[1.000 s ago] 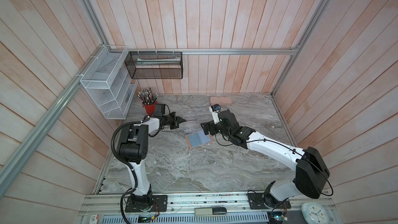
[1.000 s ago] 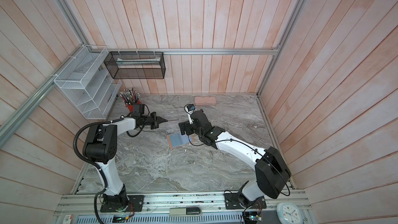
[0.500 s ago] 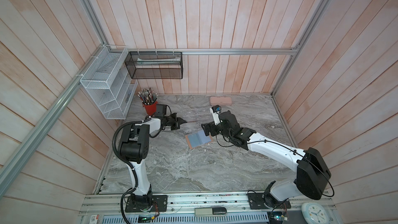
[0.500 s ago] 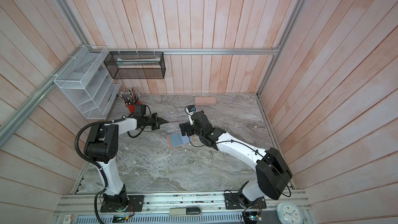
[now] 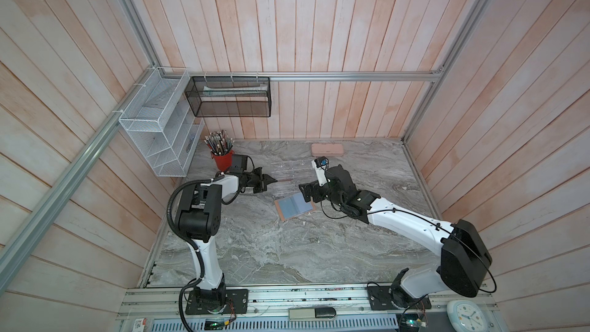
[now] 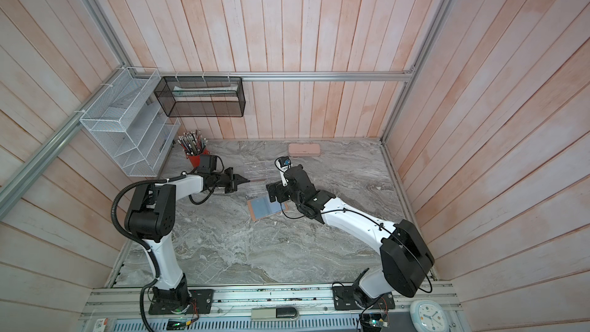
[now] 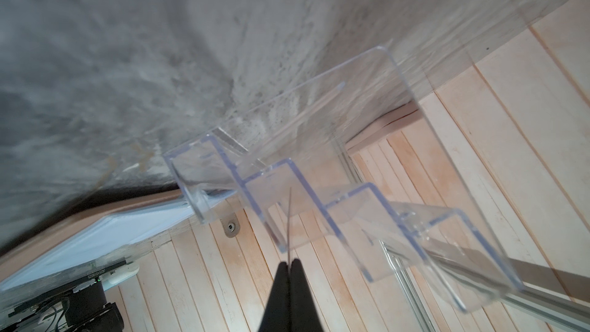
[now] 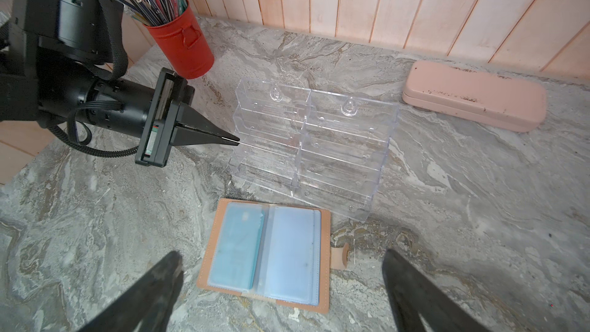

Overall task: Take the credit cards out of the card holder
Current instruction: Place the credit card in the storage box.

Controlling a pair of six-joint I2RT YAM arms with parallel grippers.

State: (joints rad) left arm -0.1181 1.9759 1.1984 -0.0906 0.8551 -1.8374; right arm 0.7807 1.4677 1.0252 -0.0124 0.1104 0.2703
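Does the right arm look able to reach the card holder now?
Likely yes: the right pincer hangs open well above the card holder, which lies uncovered; the left pincer, shut on a card, is away at the clear rack.

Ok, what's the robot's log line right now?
left gripper: shut on thin reddish card at clear acrylic rack | right gripper: open, near open tan leather card holder

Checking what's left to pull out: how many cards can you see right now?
2: one card edge-on in the left hand at the clear rack, one teal card in the open wallet. More may be hidden.
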